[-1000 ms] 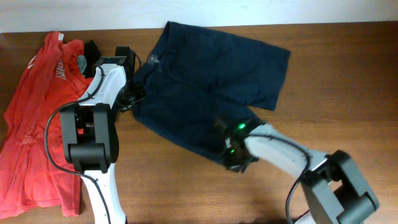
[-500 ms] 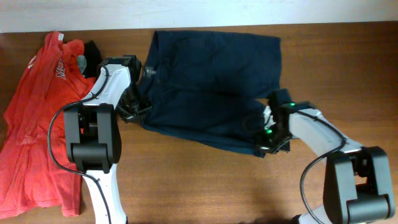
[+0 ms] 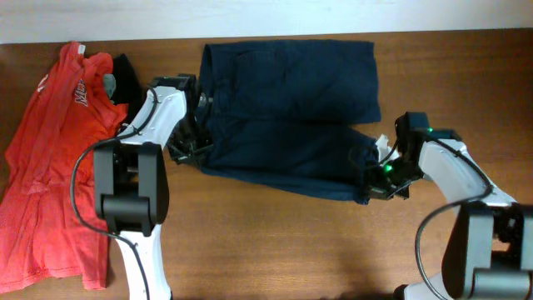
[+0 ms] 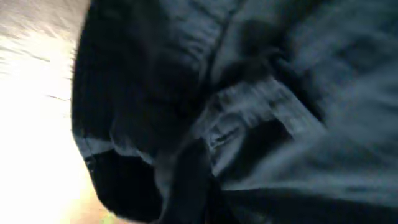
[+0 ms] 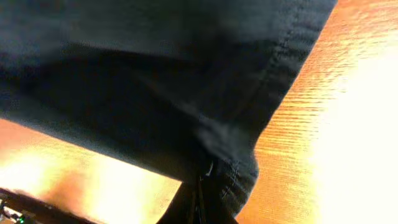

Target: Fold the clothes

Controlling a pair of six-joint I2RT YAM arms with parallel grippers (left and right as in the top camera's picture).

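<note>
At the far left a red-orange T-shirt with white lettering (image 3: 50,158) lies spread on the wooden tabletop (image 3: 275,250), with a small black garment (image 3: 125,73) just beside its top edge; neither is touched. The left arm reaches forward from its base, wrist turned inward at the waistband end of the dark navy blue cotton shorts (image 3: 291,108), where the left fingers (image 3: 188,147) pinch narrow on bunched cloth. The shorts lie across the middle of the tabletop, the near leg stretched between both grips, probably so it can be carried as one flat layer. The right arm angles inward and low, the right fingers (image 3: 376,180) clamped on that leg's hem.
</note>
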